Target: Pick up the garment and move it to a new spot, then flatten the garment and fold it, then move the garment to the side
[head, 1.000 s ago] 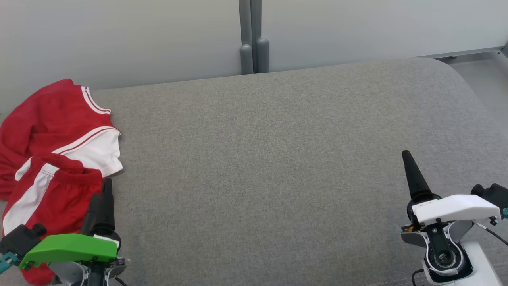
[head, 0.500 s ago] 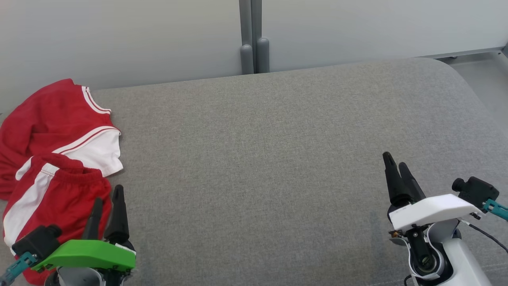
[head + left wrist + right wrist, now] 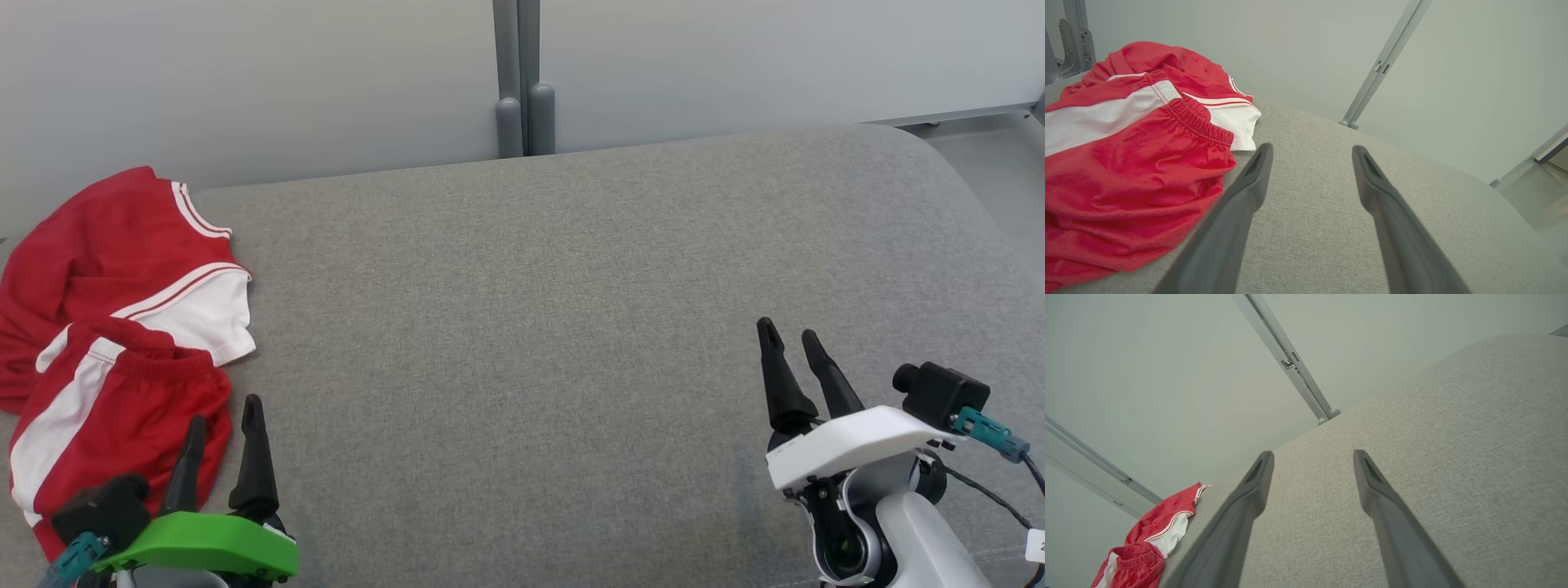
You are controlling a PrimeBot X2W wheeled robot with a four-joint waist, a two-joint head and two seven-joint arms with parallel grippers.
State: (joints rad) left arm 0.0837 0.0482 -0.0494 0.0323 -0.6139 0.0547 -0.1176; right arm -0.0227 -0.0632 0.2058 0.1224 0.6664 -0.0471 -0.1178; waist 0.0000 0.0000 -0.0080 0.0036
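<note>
Here's the wide grey fabric-covered tabletop (image 3: 531, 327), rounded at its far right corner and bare across the middle. Behind it runs a pale grey wall panel (image 3: 245, 82), split by a slim grey metal post (image 3: 522, 73) that comes down to the tabletop's back edge.

Over at the tabletop's far left edge lie two crumpled red garments with white side panels and white stripes (image 3: 114, 327). They're bunched in two humps, with a gathered elastic waistband showing in the nearer one.

Down at the lower left is the left gripper (image 3: 224, 411) under its bright green cover (image 3: 204, 543), its fingers spread wide and holding nothing. The outer finger shows over the nearer garment's right edge, the inner one over bare grey fabric, and neither touches the cloth.

On the lower right is the right gripper (image 3: 786, 328) with its white cover (image 3: 849, 445), well apart from the garments. Its fingers are parted and empty, pointing across bare tabletop.

A small black camera (image 3: 939, 392) rides just behind it.
</note>
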